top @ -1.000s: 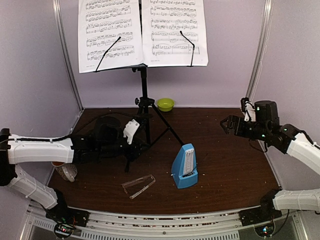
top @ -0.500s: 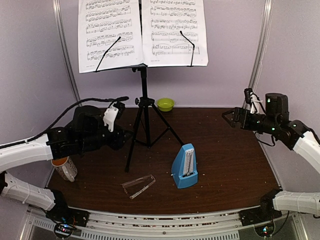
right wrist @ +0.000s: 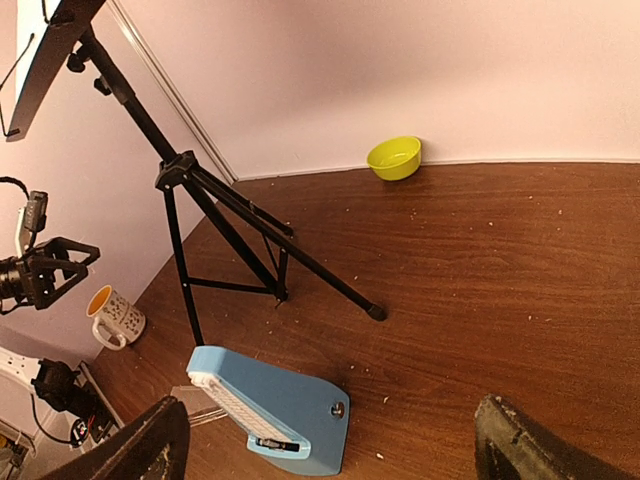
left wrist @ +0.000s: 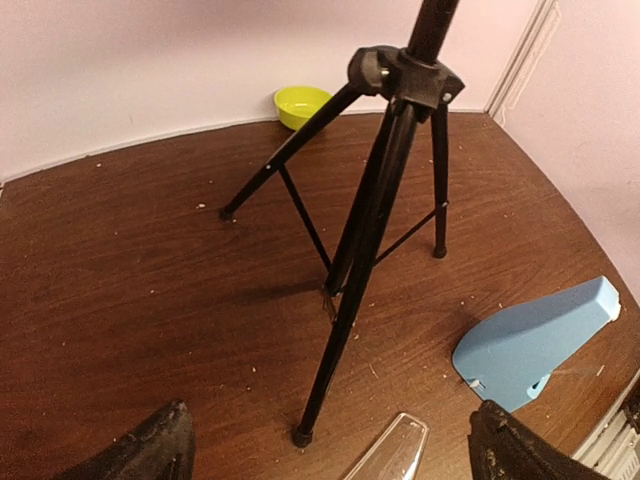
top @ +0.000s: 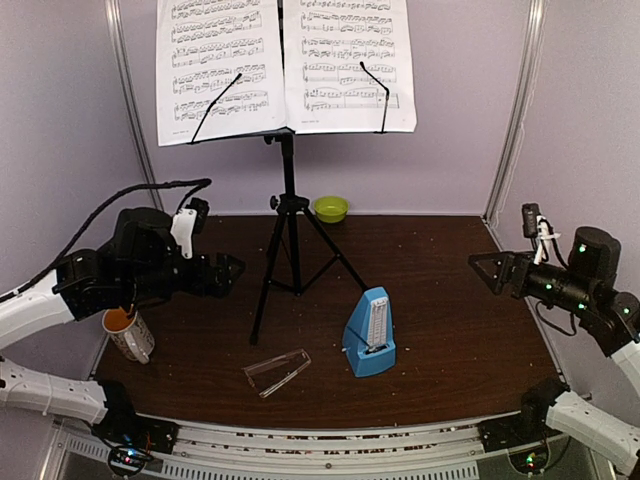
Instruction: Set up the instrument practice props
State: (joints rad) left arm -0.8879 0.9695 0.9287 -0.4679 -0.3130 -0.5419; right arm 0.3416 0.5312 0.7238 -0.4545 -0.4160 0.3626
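Toward the back of the table, the black music stand (top: 288,200) stood upright on its spread tripod. It looked tall and top-heavy to me, best gripped low on the stiff centre pole. Two sheet-music pages (top: 285,65) sat on its desk behind wire arms (top: 215,108): light, floppy, easily creased. Both arms hung off the props, the left gripper (top: 228,270) spread wide left of the tripod, the right gripper (top: 485,272) gaping near the right edge, neither holding anything. Front of centre stood the blue metronome (top: 370,335), rigid and probably slick, so I'd pinch it across the narrow sides. Nearby on its left lay the clear cover (top: 277,370), thin and likely brittle. Underneath ran a dark wood-grain tabletop (top: 450,300), speckled with crumbs (left wrist: 200,206), and pale lilac walls (top: 70,120) closed three sides.
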